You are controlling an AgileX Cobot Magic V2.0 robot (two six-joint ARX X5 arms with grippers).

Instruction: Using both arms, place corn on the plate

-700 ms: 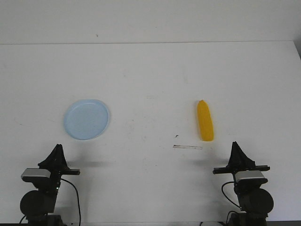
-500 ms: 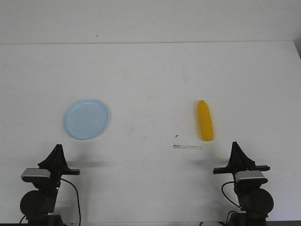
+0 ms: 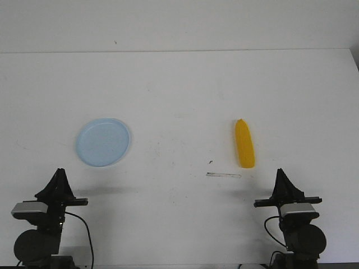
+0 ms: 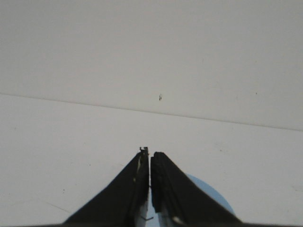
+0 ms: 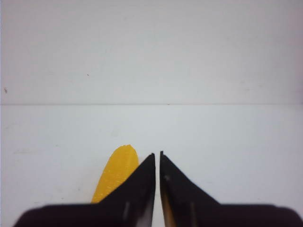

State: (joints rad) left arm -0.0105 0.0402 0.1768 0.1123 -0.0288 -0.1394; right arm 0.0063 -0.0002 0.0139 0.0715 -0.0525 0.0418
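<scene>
Your corn (image 3: 244,143), a smooth yellow cob tapering at its far end, lay on the white matte table (image 3: 179,84) right of centre, well apart from the round pale blue plate (image 3: 104,142), while both grippers, left (image 4: 149,152) and right (image 5: 157,154), sat pinched together on nothing.
</scene>
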